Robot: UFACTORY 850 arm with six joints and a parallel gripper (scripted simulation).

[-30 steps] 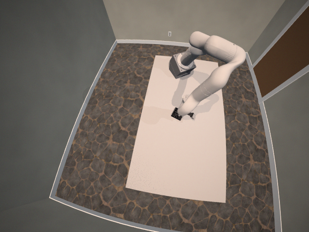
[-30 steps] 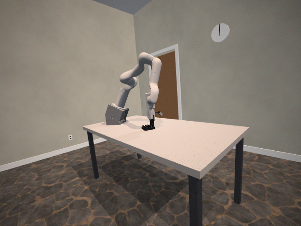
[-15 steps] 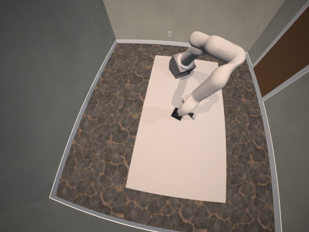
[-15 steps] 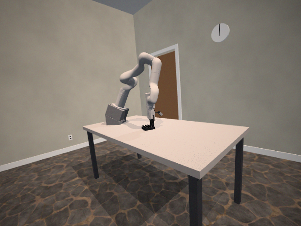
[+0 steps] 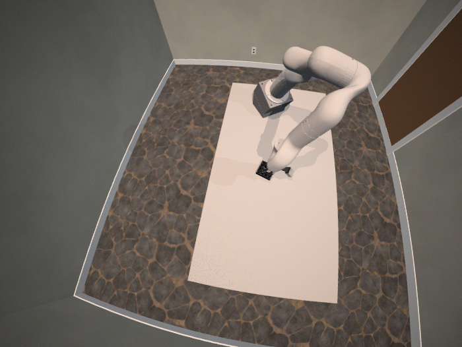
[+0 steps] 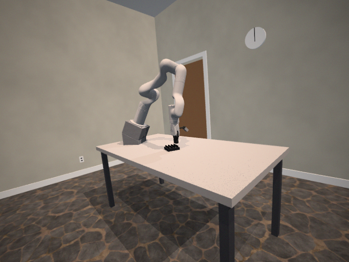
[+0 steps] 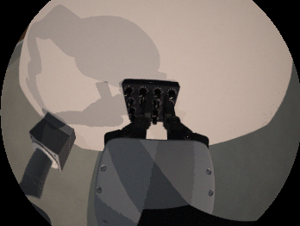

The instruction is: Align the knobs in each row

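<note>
Knob box [image 5: 263, 171] [image 6: 172, 148] [image 7: 150, 83] on table [image 5: 276, 231] [image 6: 203, 160] [image 7: 215, 52], below gripper [image 6: 176, 142] [image 7: 157, 102]. Fingers slightly open, nothing gripped. They block front-side knobs in wrist view; arm [image 5: 313, 125] [image 6: 179, 84] covers part of box from top. Wall clock [image 6: 255, 38] well apart.

In the last sec. or so I've raised my pincer [image 6: 176, 142] [image 7: 157, 102] a bit, approx. straight up. Its fingertips were down at the knobs of the knob box [image 5: 261, 171] [image 6: 172, 148] [image 7: 151, 82]; now there's a small gap betw. them. My arm [image 5: 332, 108] [image 6: 179, 81] went up slightly w/ it.
</note>
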